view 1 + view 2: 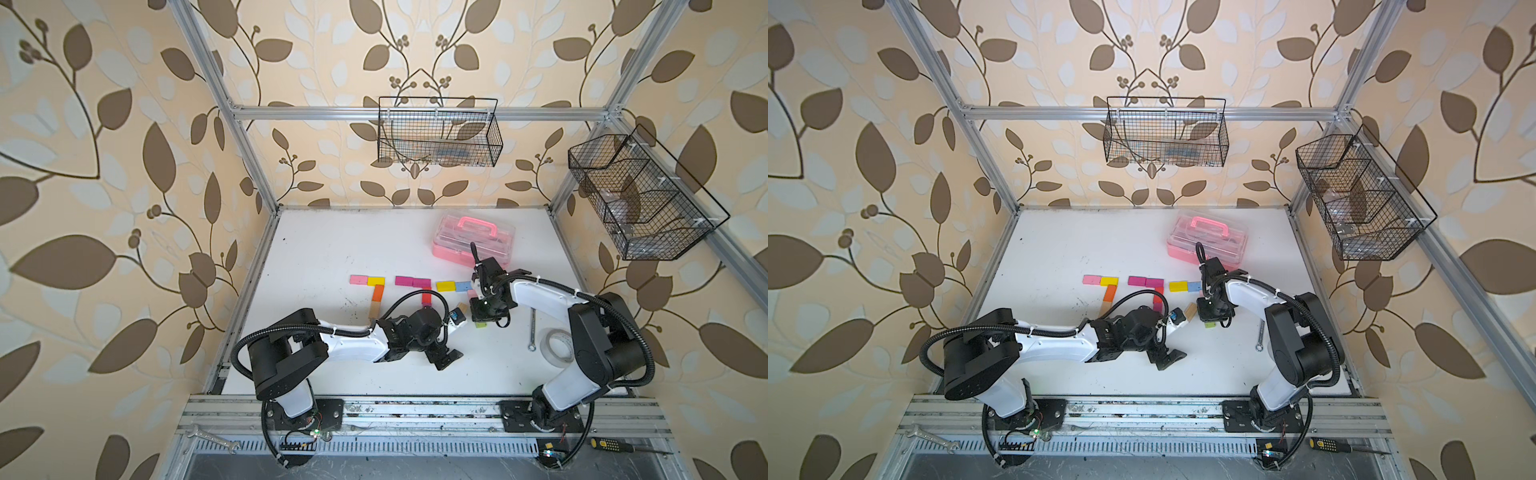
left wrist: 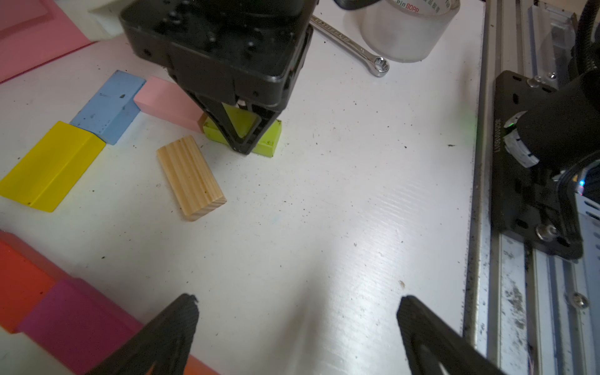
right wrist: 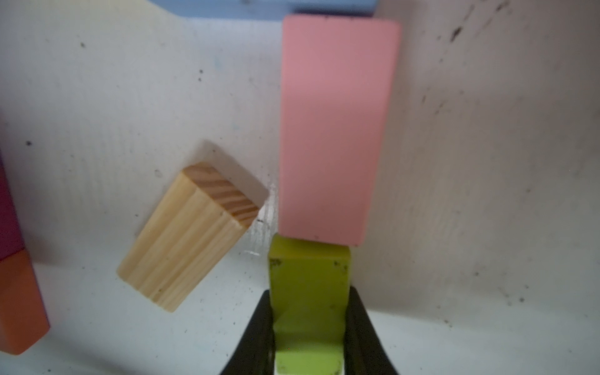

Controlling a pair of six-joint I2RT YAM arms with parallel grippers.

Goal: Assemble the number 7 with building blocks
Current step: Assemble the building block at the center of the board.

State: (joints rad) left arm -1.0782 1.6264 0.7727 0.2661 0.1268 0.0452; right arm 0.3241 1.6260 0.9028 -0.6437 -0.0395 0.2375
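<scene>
Two sevens (image 1: 377, 291) of flat painted blocks lie on the white desk (image 1: 332, 241) in both top views; left wrist: left hand (image 2: 297, 300) released wide above the desk, clear tape roll (image 2: 406, 32) printed "BOPP"; right wrist: right hand (image 3: 308, 324) clenched on a lime block (image 3: 308, 276) abutting a matte pink block (image 3: 334, 130), grooved wooden block (image 3: 188, 237) beside.
</scene>
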